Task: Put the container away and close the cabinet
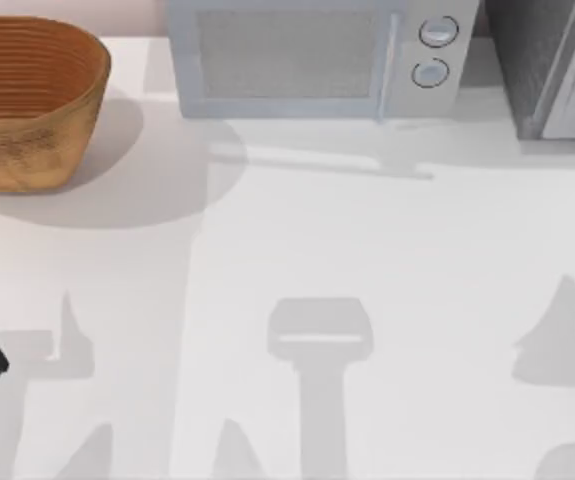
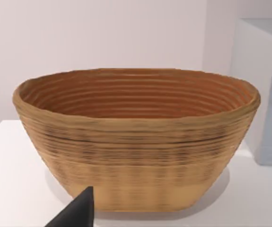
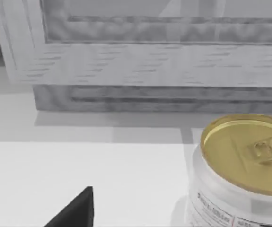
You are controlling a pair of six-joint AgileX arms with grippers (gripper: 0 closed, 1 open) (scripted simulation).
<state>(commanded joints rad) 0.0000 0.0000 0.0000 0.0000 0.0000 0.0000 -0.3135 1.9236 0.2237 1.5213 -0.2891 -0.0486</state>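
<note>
Found the container [image 3: 244,156], a white-walled can with a gold lid, upright on the white table [image 1: 287,300] just in front of the cabinet [image 3: 150,47], apart from its panelled front and untouched. Judged the task not yet begun: nothing put away, nothing gripped.

Saw the right gripper [image 3: 76,210] near the cabinet, facing its front, with the can off to one side of its line and not between its tips. Could not tell whether that gripper was apart or together. Took the pale slanted panel on the cabinet [image 1: 552,70] in the top view for a door standing ajar, perhaps, but could not settle it from that corner glimpse.

Noted the microwave [image 1: 317,60] just beside the cabinet, and the woven basket [image 1: 27,100] well apart from the cabinet, beyond the microwave. Placed the left gripper [image 2: 76,213] far from the cabinet, facing the basket and close to it; likewise could not tell its state.

Judged the risks as follows. Could knock the tall, smooth can over with an off-centre approach and send it rolling against the cabinet. Could slip on its slick wall with a grip taken too near the lid. Could also strike the cabinet front if reaching in before the door was truly open, or take the basket for the container.
</note>
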